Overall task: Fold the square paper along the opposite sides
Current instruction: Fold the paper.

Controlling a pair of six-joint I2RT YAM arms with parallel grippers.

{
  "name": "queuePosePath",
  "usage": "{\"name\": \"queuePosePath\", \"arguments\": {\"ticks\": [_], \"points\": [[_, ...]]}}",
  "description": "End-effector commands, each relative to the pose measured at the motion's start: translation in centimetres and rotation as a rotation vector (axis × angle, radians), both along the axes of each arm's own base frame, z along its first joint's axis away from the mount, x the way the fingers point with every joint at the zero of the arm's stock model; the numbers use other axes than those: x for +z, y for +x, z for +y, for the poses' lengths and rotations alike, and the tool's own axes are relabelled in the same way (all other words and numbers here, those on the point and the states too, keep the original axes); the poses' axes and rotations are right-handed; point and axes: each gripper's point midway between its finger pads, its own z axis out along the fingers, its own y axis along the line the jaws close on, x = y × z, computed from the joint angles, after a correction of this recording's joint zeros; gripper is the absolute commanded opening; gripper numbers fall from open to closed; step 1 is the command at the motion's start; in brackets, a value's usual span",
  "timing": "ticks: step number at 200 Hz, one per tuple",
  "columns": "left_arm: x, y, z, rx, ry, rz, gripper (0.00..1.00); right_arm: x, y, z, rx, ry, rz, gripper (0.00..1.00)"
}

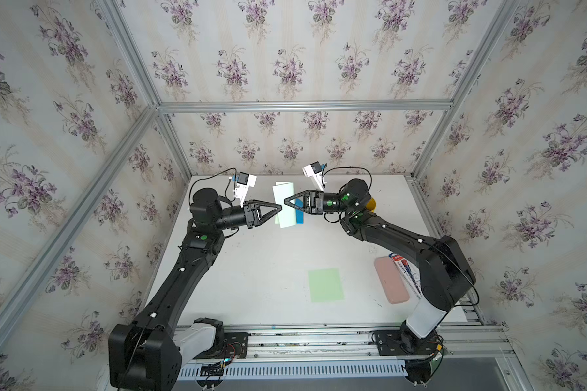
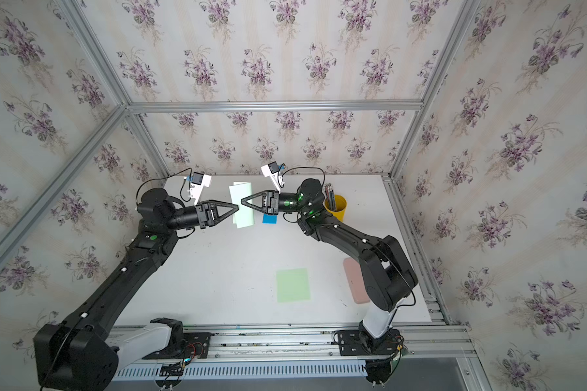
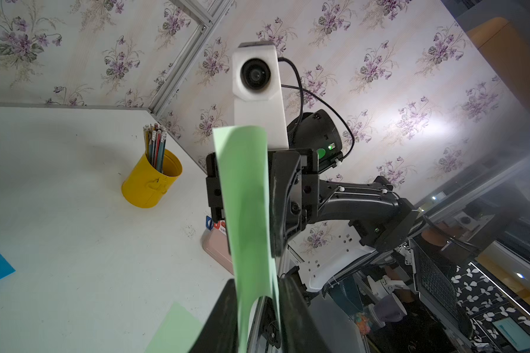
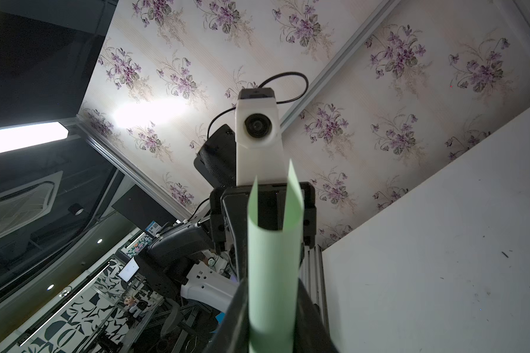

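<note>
Left gripper (image 1: 280,207): in the left wrist view its jaws flank the paper (image 1: 287,218), but I cannot tell whether they pinch it. The paper hangs between both tips, lifted off the table (image 1: 251,277). Both top views show a flat, pale green sheet. The right wrist view shows it curled into a trough, edges apart. Right gripper (image 1: 285,200) clamps that curl.

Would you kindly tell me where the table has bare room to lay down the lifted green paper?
Widest bare stretch: between the left arm and the flat green sheet. Also free: mid-table, from that sheet up to the blue paper. Crowded: the right side, with pink case, right arm and yellow pencil cup.
</note>
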Motion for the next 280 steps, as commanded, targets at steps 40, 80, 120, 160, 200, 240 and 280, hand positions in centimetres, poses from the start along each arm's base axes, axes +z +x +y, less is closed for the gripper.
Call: {"name": "queuePosePath", "arguments": {"ticks": [40,80,120,160,200,240,280], "points": [[0.6,-0.5,-0.4,-0.012,0.007,-0.046,0.26,0.5,0.2,0.0,-0.022,0.009,-0.019,0.23],[0.2,-0.7,-0.8,-0.013,0.02,-0.039,0.26,0.5,0.7,0.1,-0.047,0.002,-0.012,0.22],[-0.4,-0.8,-0.7,-0.003,0.04,-0.029,0.26,0.6,0.7,0.0,-0.051,0.004,-0.009,0.21],[-0.6,-0.8,-0.6,0.006,0.048,-0.025,0.26,0.9,0.7,-0.1,-0.055,0.015,-0.008,0.21],[-0.7,-0.9,-0.7,0.01,0.052,-0.026,0.26,1.1,0.7,-0.2,-0.057,0.031,0.006,0.18],[-0.8,-0.9,-1.2,0.004,0.054,-0.026,0.25,1.0,1.0,-0.2,-0.072,0.046,0.025,0.15],[-0.7,-1.1,-1.5,-0.006,0.059,-0.033,0.18,0.8,1.2,-0.3,-0.09,0.047,0.033,0.12]]}}
